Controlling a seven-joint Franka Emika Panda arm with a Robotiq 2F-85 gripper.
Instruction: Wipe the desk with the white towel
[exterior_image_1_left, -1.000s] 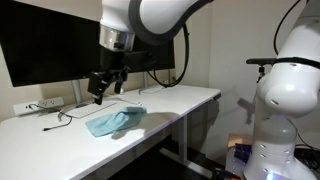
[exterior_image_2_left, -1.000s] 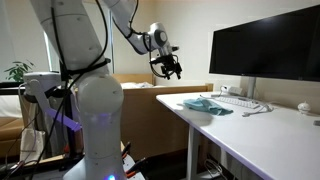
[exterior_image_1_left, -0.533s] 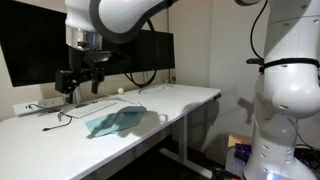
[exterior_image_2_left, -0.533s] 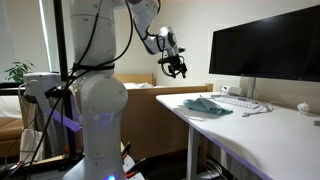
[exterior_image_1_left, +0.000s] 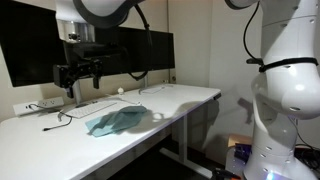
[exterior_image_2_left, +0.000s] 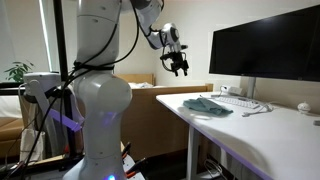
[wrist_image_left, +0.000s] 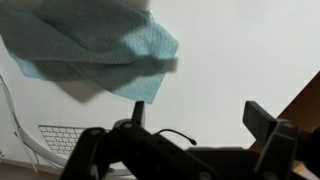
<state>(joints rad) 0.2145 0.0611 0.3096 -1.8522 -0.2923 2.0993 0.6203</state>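
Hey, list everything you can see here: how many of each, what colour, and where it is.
desk: one, white, across the middle of the scene.
towel: one, pale teal, crumpled on the desk.
monitor: black, at the back of the desk; whether one or two cannot be told, since the arm hides the middle.
keyboard: one, white, in front of the monitor.
power strip: one, white, on the desk below the monitor.
plant: one, green, off the desk, behind the robot.
robot arm: one, white, beside the desk.
gripper: one, black, open, in the air above the desk, apart from the towel.
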